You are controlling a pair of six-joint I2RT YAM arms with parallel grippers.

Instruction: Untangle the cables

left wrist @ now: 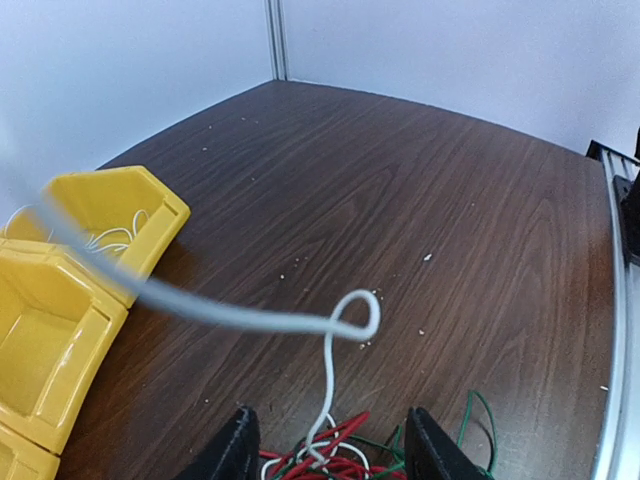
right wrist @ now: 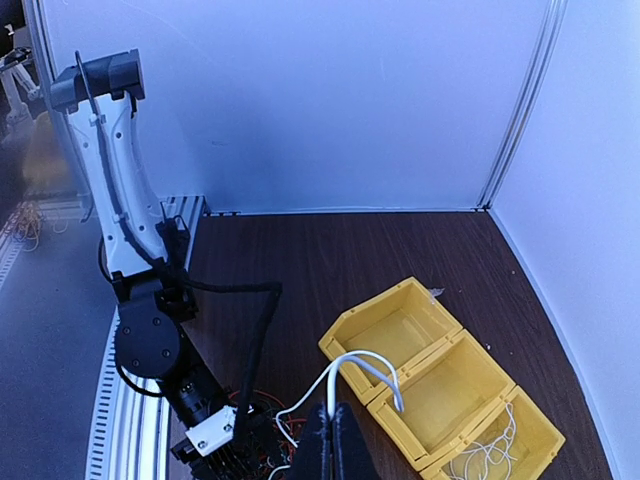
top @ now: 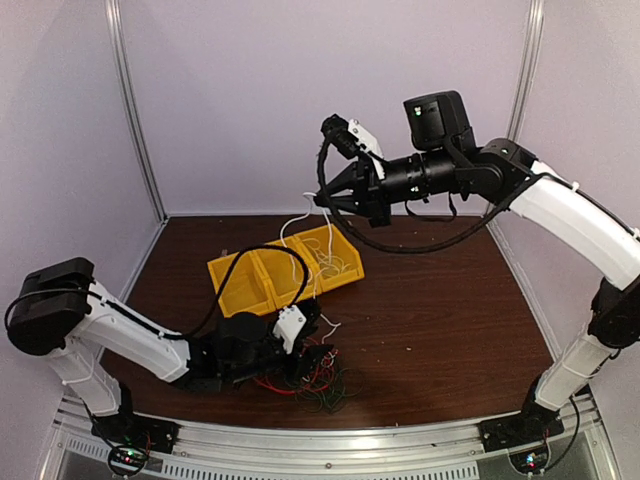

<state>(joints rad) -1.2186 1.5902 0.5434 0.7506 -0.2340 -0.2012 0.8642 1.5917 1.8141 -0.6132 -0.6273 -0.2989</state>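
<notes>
Over the near edge of the tabletop [top: 450, 320]: the left claw [top: 316, 360] sits low, just above the tangle [top: 322, 386] of red, green and dark cables.
Left claw state: released. Its fingers [left wrist: 238, 448] stand well apart, and the white cable [left wrist: 355, 312] passes up between them, touching neither.
Right claw [right wrist: 331, 410]: high above the yellow bins [right wrist: 398, 300], clenched on the white cable.
White cable path: it runs from the tangle up to the right claw, with one small kinked loop partway. A short end curves out of the claw and hangs over the bins.
Yellow bins: three joined compartments lie behind the tangle, mid-tabletop. The end compartment on the right arm's side holds a coil of thin white wire [top: 336, 263]. The other two show bare yellow floors.
Tangle location: on the dark wood, at the left claw's fingertips and apart from the bins.
</notes>
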